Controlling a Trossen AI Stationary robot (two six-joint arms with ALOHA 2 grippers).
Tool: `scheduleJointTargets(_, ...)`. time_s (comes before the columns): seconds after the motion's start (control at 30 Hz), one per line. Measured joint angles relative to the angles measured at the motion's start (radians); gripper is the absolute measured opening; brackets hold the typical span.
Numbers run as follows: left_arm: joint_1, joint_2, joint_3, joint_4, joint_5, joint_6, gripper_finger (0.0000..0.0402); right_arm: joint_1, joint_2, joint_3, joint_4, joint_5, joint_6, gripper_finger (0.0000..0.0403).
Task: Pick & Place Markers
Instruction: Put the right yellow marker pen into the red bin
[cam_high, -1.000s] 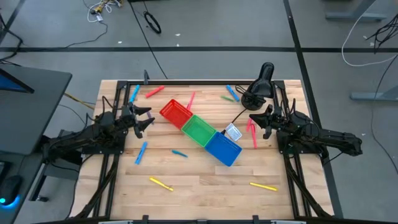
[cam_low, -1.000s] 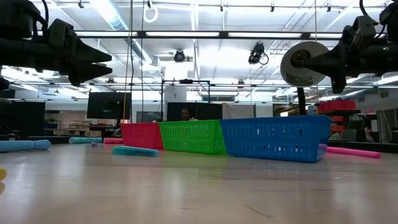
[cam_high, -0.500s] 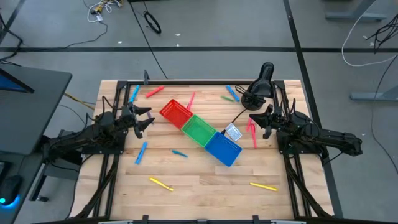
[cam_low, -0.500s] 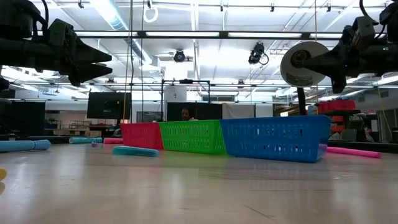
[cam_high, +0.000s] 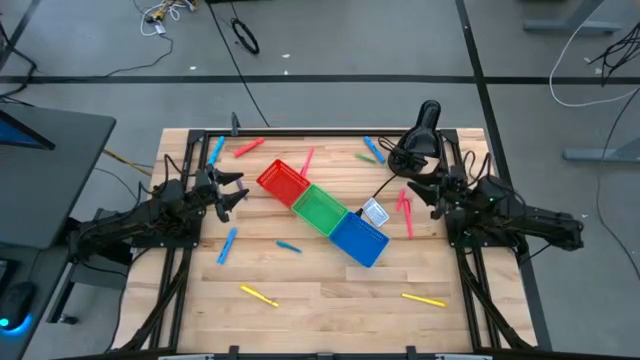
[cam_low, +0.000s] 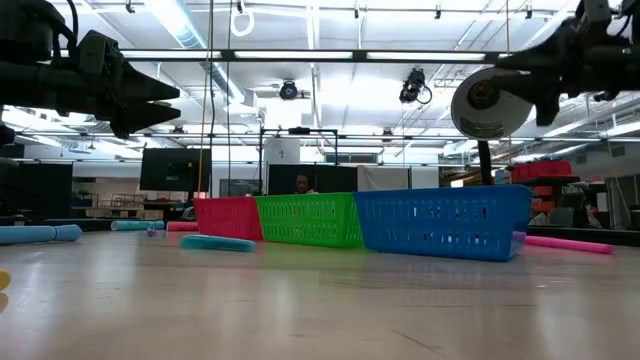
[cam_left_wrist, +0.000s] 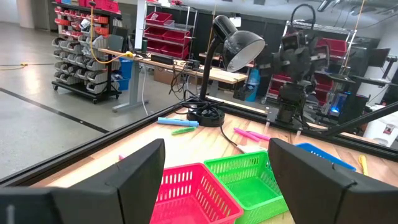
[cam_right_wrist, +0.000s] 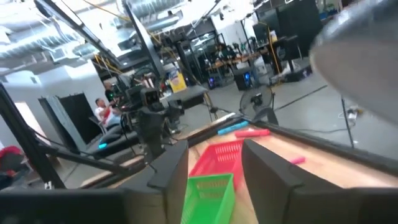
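Note:
Markers lie scattered flat on the wooden table: two pink ones (cam_high: 405, 212) beside the blue bin, a red one (cam_high: 248, 148), a pink one (cam_high: 307, 160), blue ones (cam_high: 217, 150) (cam_high: 228, 245), a teal one (cam_high: 288, 246) and yellow ones (cam_high: 258, 295) (cam_high: 423, 298). My right gripper (cam_high: 415, 186) hovers open just beyond the far ends of the pink pair, holding nothing; its fingers stand apart in the right wrist view (cam_right_wrist: 214, 149). My left gripper (cam_high: 240, 192) waits open in the air, left of the red bin (cam_high: 283, 180).
Red, green (cam_high: 320, 210) and blue (cam_high: 358, 238) bins stand in a slanting row mid-table. A black desk lamp (cam_high: 420, 140) stands at the far right, its head (cam_low: 490, 100) close to my right arm. A small white-blue object (cam_high: 374, 212) lies by the blue bin.
My right gripper has risen a little, shifted toward the table's far edge, and opened. The markers and bins have stayed where they were.

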Motion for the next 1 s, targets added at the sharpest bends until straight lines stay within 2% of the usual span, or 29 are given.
scheduleJointTargets(0.13, 0.000, 0.000, 0.000, 0.000, 0.000, 0.000, 0.0291, 0.000, 0.048, 0.093, -0.073, 0.001, -0.007, 0.0162)
scheduleJointTargets(0.37, 0.000, 0.000, 0.000, 0.000, 0.000, 0.000, 0.0291, 0.000, 0.183, 0.298, -0.241, 0.000, -0.004, 0.0145)
scheduleJointTargets(0.83, 0.000, 0.000, 0.000, 0.000, 0.000, 0.000, 0.0291, 0.002, 0.436, 0.630, -0.520, -0.073, 0.224, 0.0123)
scheduleJointTargets(1.0, 0.000, 0.000, 0.000, 0.000, 0.000, 0.000, 0.0291, 0.035, 0.508, 0.734, -0.594, -0.092, 0.247, 0.0123)
